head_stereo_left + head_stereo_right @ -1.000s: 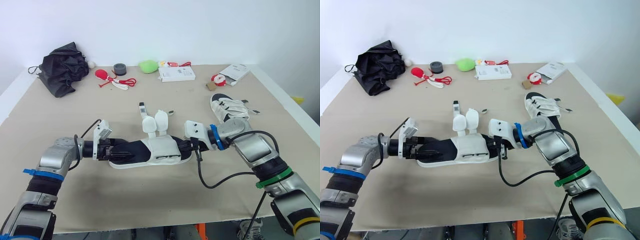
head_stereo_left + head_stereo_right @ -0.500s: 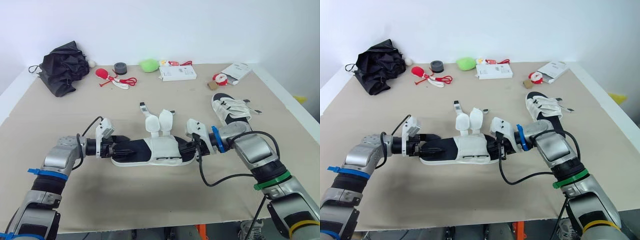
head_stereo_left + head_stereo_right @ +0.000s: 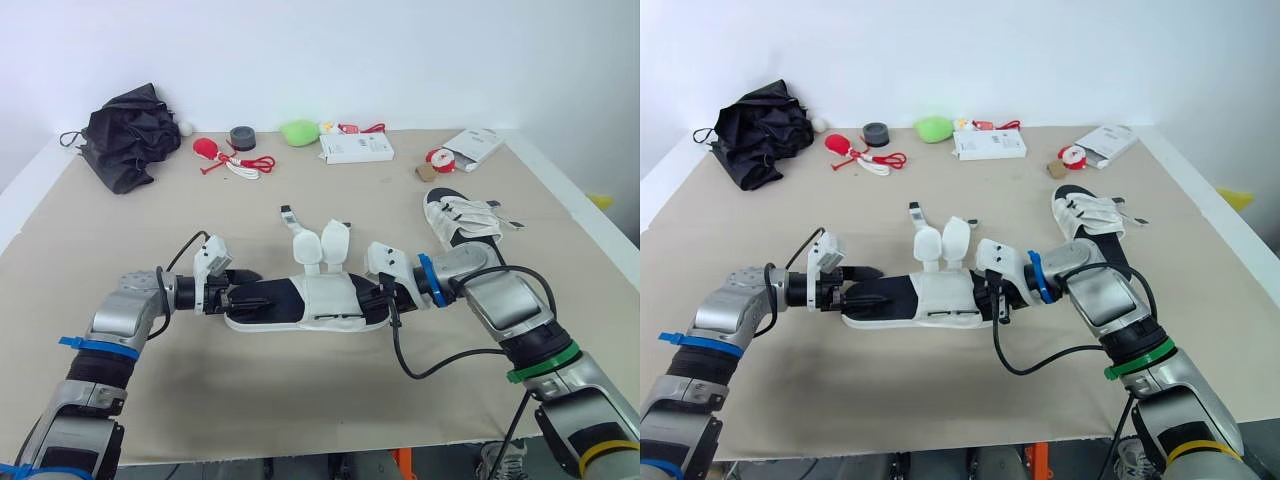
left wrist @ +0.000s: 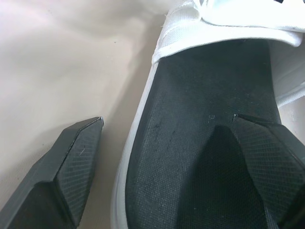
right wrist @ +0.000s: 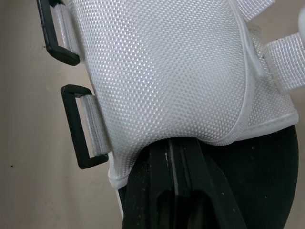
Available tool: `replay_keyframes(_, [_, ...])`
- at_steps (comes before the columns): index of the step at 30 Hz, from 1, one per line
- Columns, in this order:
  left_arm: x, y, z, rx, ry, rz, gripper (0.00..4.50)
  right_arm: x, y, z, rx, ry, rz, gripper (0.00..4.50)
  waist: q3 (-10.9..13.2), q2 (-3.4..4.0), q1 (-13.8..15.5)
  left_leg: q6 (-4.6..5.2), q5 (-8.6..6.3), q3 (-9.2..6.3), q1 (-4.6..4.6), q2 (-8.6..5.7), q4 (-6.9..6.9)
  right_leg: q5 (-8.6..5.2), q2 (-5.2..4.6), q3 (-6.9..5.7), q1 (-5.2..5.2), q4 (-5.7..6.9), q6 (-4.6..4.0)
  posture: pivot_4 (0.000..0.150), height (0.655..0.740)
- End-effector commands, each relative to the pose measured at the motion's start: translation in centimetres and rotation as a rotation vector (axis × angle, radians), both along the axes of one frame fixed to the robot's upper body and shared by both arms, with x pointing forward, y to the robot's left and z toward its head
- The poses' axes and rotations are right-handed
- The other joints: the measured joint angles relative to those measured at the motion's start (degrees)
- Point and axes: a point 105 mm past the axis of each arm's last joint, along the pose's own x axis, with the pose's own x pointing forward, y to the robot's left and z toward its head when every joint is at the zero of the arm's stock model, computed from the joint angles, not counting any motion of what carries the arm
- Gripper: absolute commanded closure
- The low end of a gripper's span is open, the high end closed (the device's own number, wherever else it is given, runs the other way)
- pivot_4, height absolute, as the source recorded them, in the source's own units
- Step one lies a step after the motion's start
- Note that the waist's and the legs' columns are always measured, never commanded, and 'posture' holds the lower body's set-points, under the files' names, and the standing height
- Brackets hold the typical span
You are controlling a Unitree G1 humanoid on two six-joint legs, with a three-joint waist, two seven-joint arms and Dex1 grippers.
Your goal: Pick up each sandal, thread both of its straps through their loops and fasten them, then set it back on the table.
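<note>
White mesh sandal [image 3: 305, 300], black textured footbed [image 4: 200, 119], rectangular black loops [image 5: 78, 126]

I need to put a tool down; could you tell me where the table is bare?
Bare: the near table edge before the open sandal, and the middle behind it. Crowded: the back, black bag to white box, and by the second sandal.

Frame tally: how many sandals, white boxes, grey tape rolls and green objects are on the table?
sandals: 2
white boxes: 2
grey tape roll: 1
green object: 1
Total: 6
</note>
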Motion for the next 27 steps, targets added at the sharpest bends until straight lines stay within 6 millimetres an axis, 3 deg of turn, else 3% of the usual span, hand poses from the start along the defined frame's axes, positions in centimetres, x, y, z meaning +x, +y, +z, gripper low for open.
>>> replay_keyframes(1, [0.8, -2.2, 7.8, -0.258, -0.017, -0.052, 0.02, -1.1, -0.5, -3.5, -0.100, 0.097, -0.011, 4.50, -0.01, -0.08, 0.10, 0.01, 0.01, -0.02, -0.01, -0.01, 0.03, 0.01, 0.00, -0.02, 0.01, 0.00, 0.02, 0.150, 0.7400])
replay_keyframes(4, [0.8, -1.2, 10.6, -0.424, 0.181, -0.061, 0.02, -1.0, -0.4, -3.6, -0.097, 0.095, -0.010, 4.50, 0.00, -0.27, -0.28, 0.02, 0.01, -0.01, -0.01, 0.01, 0.05, 0.04, 0.01, 0.00, 0.03, -0.01, 0.07, 0.150, 0.7400])
replay_keyframes(6, [1.3, -0.4, 11.2, -0.508, 0.315, -0.019, 0.02, -0.9, -0.2, -3.5, -0.088, 0.092, -0.012, 4.50, -0.02, -0.22, -0.59, -0.01, 0.00, 0.00, 0.03, 0.04, -0.03, 0.13, 0.38, 0.12, 0.01, -0.01, 0.33, 0.150, 0.7400])
replay_keyframes(9, [2.5, 0.2, 9.1, -0.515, 0.471, 0.109, 0.02, -1.0, -0.1, -3.5, -0.083, 0.090, -0.010, 4.50, -0.04, -0.19, -0.54, -0.15, -0.10, -0.07, 0.14, 0.12, -0.14, -0.11, 0.57, 0.18, 0.06, 0.04, 0.29, 0.150, 0.7400])
replay_keyframes(15, [5.4, -1.5, 4.4, -0.604, 0.699, 0.337, 0.02, -1.2, 0.1, -3.6, -0.081, 0.086, -0.005, 4.50, 0.00, -0.42, -0.43, -0.22, -0.07, -0.11, 0.13, 0.18, -0.08, -0.07, 0.57, 0.17, 0.09, 0.05, 0.32, 0.150, 0.7400])
replay_keyframes(22, [9.8, -2.8, 1.3, -0.630, 0.741, 0.684, 0.02, -1.3, 0.2, -3.6, -0.084, 0.073, -0.005, 4.50, -0.07, -0.38, -0.43, -0.33, -0.13, -0.07, 0.22, 0.26, -0.13, -0.08, 0.45, 0.32, 0.10, 0.05, 0.24, 0.150, 0.7400])
replay_keyframes(27, [11.4, -4.5, 1.2, -0.657, 0.715, 0.790, 0.02, -1.4, 0.5, -3.6, -0.082, 0.071, -0.001, 4.50, -0.15, -0.31, -0.40, -0.39, -0.13, -0.04, 0.37, 0.21, -0.10, -0.06, 0.46, 0.13, 0.22, 0.05, 0.26, 0.150, 0.7400])
